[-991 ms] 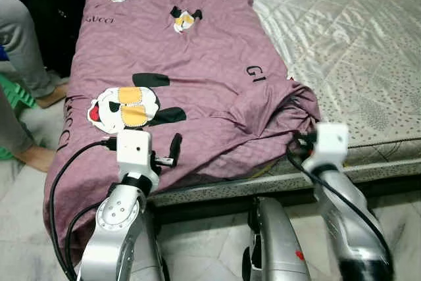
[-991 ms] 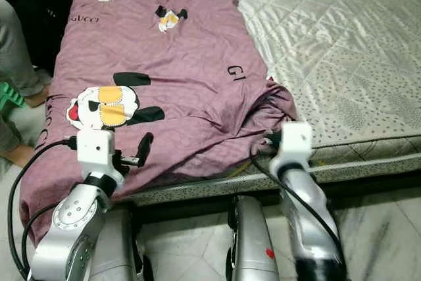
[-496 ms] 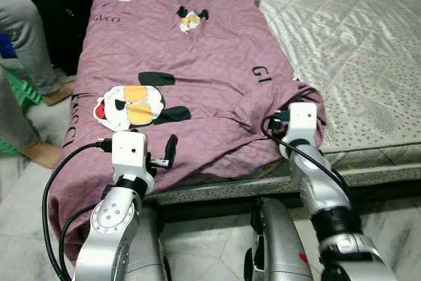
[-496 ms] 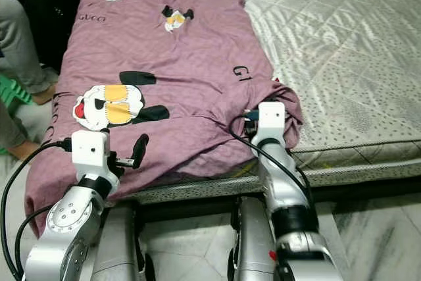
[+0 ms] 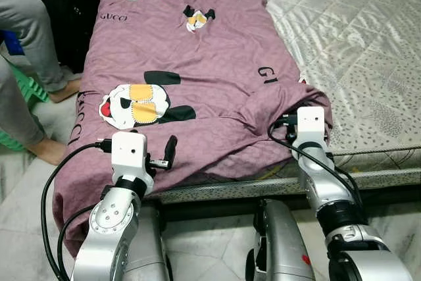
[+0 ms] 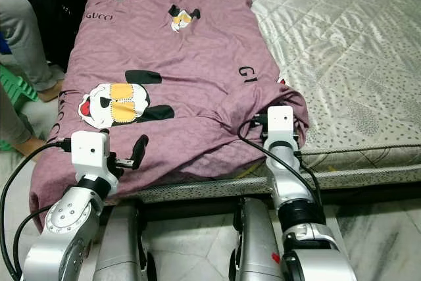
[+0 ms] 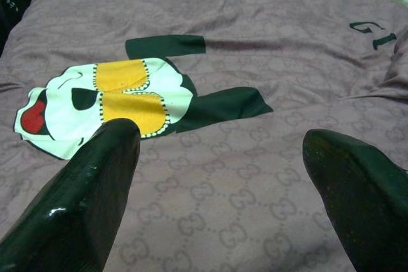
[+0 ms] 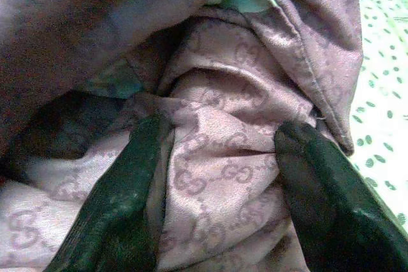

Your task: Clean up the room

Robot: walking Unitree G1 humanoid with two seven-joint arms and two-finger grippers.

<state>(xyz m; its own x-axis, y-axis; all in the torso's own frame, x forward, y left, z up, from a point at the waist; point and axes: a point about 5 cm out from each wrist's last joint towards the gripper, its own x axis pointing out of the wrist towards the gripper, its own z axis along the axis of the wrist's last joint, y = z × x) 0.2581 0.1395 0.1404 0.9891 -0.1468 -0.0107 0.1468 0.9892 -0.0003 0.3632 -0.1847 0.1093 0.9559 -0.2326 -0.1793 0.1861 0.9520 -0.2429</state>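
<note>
Fingers of the right gripper (image 8: 217,176) straddle a bunched fold of the purple duvet cover (image 5: 197,64), unclosed, while the left gripper (image 7: 220,183) hovers open above it.

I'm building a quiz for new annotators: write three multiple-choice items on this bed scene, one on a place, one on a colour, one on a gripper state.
1. Where is the right gripper?
A. At the bunched corner of the purple printed quilt cover
B. On the floor
C. Over the large cartoon print

2. What colour is the bare quilted mattress?
A. Dark blue
B. Pale grey-green
C. Red

3. How is the left gripper?
A. Shut on the cover
B. Holding a cup
C. Open above the cover

Answers: 1 A, its fingers straddle the bunched fold of the quilt cover; 2 B, the mattress beside the cover; 3 C, fingers apart with flat fabric between.
</note>
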